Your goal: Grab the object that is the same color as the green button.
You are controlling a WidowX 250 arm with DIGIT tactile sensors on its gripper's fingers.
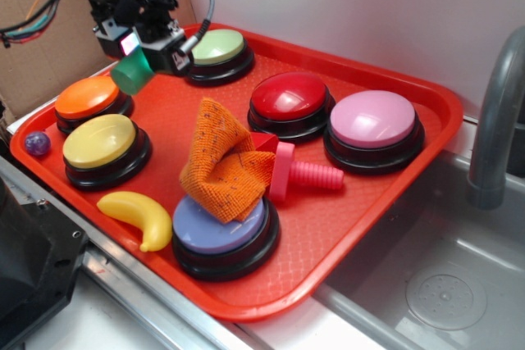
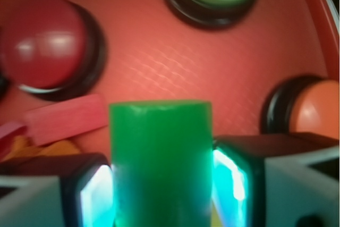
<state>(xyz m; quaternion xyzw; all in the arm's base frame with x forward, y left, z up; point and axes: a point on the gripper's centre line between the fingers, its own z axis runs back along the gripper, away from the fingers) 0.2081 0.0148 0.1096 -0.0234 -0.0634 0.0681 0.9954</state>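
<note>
**Q:** White wall behind, a steel sink at right — what does the bench hold, and what is hard to see?

**A:** Most of the bench is covered by a large red tray. A grey faucet is cut off by the right edge, and a black shape at lower left is cropped too. The robot arm enters from the upper left, its upper part out of frame.

**Q:** What is in the tray?

**A:** Six dome buttons on black bases: pink, red, purple, yellow, orange, and the green button at the back, partly hidden by the hand. An orange cloth drapes over the purple button's rear edge and covers part of a red-and-pink toy, so that toy's full shape is unclear. A yellow banana lies just beside the purple button. A small purple ball sits at the tray's left rim.

**Q:** And the hand?

**A:** The hand hangs above the tray between the orange and green buttons, closed on the green cylinder, which is lifted clear of the tray and tilted. In the wrist view the cylinder fills the gap, a finger pressed against each side; that picture is blurred and the cylinder's bottom is cut off.
</note>
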